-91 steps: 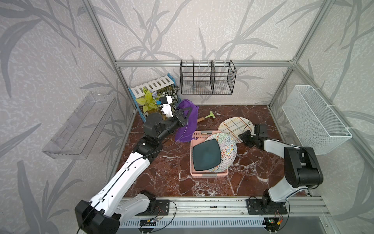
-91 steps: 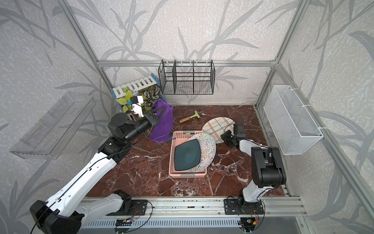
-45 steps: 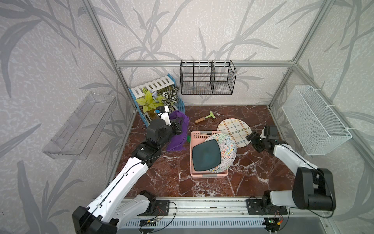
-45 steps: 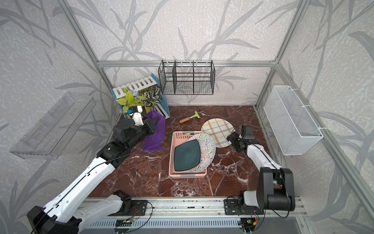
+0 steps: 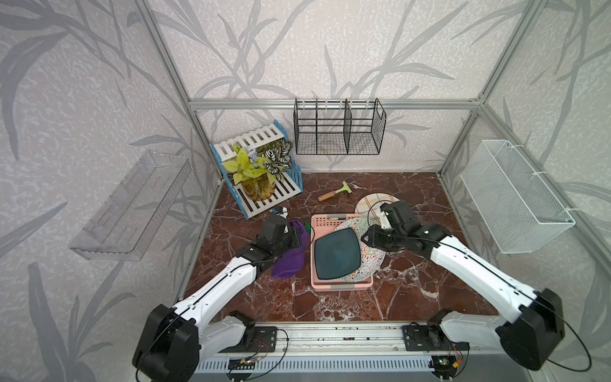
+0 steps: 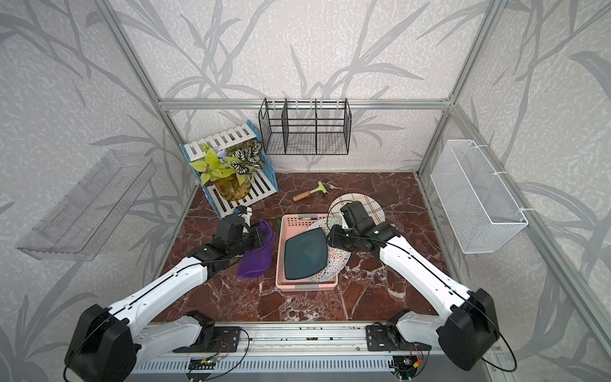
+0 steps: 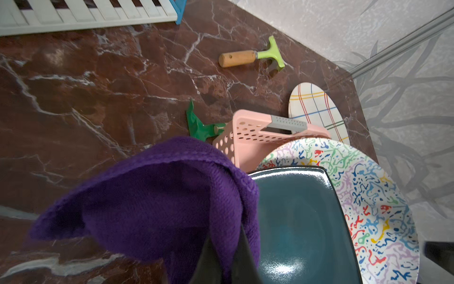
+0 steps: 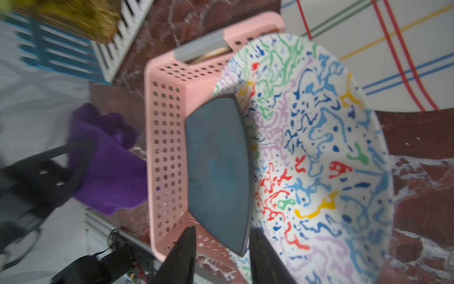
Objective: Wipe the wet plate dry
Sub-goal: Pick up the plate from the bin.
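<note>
The left tool (image 7: 222, 260) grips the purple cloth (image 7: 147, 196); the right tool (image 8: 222, 232) stands open astride a corner of the dark plate (image 8: 216, 167). Wiping seems not begun.

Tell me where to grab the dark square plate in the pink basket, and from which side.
The dark plate by its right rim, from the right gripper's side: that edge is propped on the speckled plate, clear of the basket wall, so fingers can likely straddle it.
</note>
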`<state>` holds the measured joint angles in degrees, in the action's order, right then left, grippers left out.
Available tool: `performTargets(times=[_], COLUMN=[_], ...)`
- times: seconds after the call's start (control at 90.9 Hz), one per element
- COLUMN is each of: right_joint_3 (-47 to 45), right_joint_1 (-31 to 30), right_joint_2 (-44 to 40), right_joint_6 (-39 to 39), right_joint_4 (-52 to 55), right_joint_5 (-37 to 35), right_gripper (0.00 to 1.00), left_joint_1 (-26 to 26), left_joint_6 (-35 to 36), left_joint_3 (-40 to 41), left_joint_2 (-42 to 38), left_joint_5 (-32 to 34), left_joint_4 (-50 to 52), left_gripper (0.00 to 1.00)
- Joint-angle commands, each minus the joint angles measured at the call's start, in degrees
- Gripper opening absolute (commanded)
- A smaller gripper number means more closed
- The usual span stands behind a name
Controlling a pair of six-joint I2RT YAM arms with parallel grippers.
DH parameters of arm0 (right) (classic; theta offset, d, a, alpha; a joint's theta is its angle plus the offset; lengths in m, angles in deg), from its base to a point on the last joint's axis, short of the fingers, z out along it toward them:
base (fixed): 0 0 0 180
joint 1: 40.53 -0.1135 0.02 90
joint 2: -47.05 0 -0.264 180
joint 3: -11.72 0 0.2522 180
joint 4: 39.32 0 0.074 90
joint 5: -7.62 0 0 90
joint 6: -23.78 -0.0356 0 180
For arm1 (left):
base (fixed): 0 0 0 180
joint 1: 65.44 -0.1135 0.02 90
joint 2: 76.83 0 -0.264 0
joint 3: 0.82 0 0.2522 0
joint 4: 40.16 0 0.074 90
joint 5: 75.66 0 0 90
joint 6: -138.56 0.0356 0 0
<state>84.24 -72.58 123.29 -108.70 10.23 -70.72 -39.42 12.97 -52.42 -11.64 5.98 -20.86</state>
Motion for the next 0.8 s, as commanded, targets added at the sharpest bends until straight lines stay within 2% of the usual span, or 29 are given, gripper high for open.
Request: performTargets(times=[0.0, 0.165, 0.275, 0.341, 0.462, 0.605, 0.704, 0.792], right_joint_3=[1.10, 2.08, -1.44, -3.89, -6.09, -5.34, -4.31, -3.16], right_joint_1=[-0.50, -3.81, -3.98, -3.90, -3.12, -2.84, -2.67, -2.66], right_joint_2=[4.31, 12.28, 14.93, 15.40, 15.41, 11.30, 6.25, 1.86], right_joint_6=[2.49, 1.76, -3.56, -7.03, -9.71, -8.05, -7.10, -6.95], right_joint_4=[1.89, -1.04, -11.94, -18.53, -23.04, -21.80, -21.79, -23.19], right_joint_5=[-0.18, 2.33, 10.53, 12.60, 12.39, 10.91, 10.74, 11.97], right_gripper=[0.42, 0.43, 0.43, 0.41, 0.23, 0.01, 0.00, 0.00], left_joint_1=[1.18, 2.54, 3.37, 3.79, 4.08, 3.20, 1.87, 1.78], left_joint_6=[-0.52, -2.35, -3.39, -3.96, -4.31, -2.71, -0.98, 0.70], left_joint_3=[1.44, 4.15, 4.91, 5.11, 5.07, 2.94, -1.33, -6.68], left_joint_2=[0.83, 2.07, 3.43, 3.78, 2.75, -3.06, -7.49, -11.25], left_joint_5=[-4.33, -6.07, -6.90, -7.04, -5.66, 1.05, 5.34, 4.15], left_joint_4=[-5.01, -9.41, -11.59, -12.33, -11.37, -5.00, 0.72, 2.20], left_gripper=[0.00, 0.00, 0.00, 0.00, 0.00, 0.00, 0.00, 0.00])
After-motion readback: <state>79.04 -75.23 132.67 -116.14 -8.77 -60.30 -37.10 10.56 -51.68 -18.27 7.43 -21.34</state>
